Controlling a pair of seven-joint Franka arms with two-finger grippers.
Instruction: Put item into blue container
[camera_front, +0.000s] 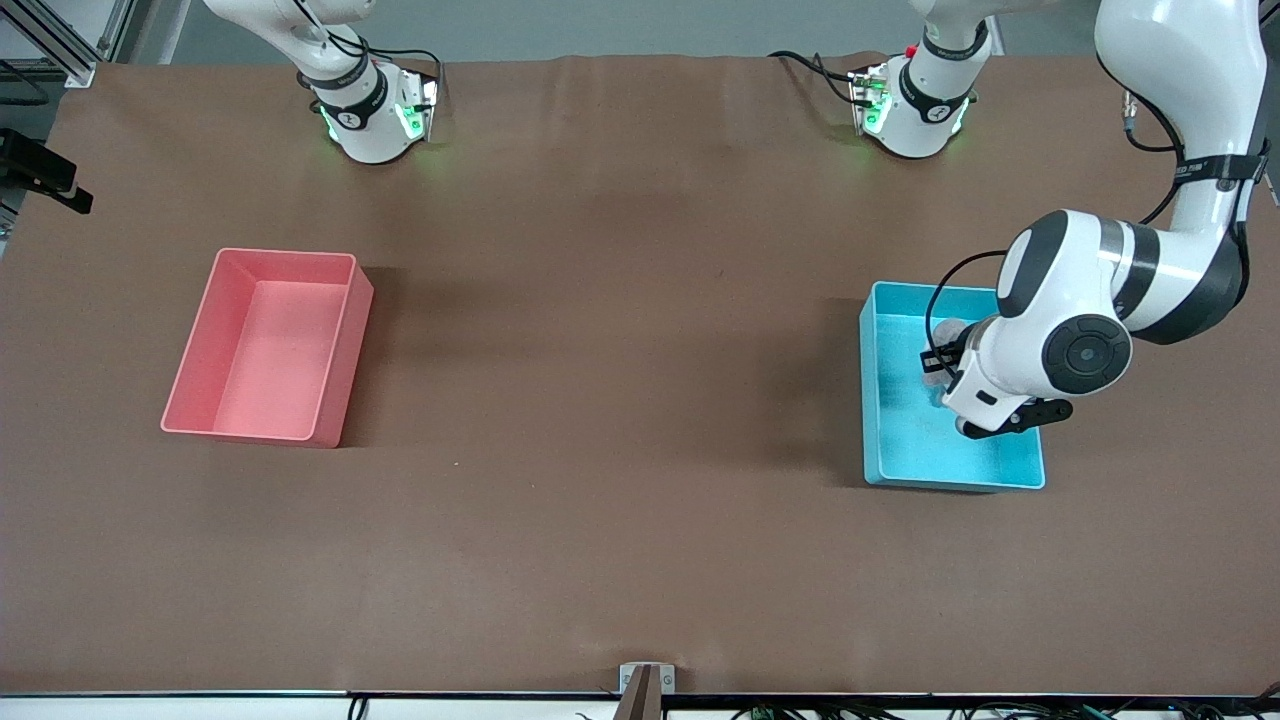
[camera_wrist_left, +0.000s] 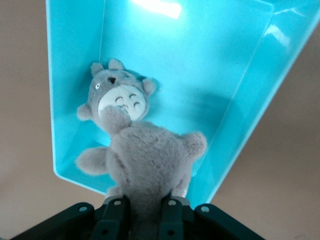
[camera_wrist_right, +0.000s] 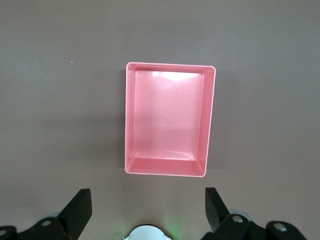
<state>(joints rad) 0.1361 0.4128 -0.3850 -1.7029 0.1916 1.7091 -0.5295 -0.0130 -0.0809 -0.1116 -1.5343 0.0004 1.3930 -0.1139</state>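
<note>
Plush in my left gripper is hanging over the blue container, fingers pinching this grey plush toy so it drops inside beside a smaller plush already lying there. My right gripper is waiting spread wide above the pink bin. Only my left wrist view is showing both toys; the front view is hiding them under my arm.

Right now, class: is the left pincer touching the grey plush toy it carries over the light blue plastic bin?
Touching. The left wrist view shows the left pincer shut on the grey plush toy, its fingers pressing the fur, above the light blue plastic bin.
</note>
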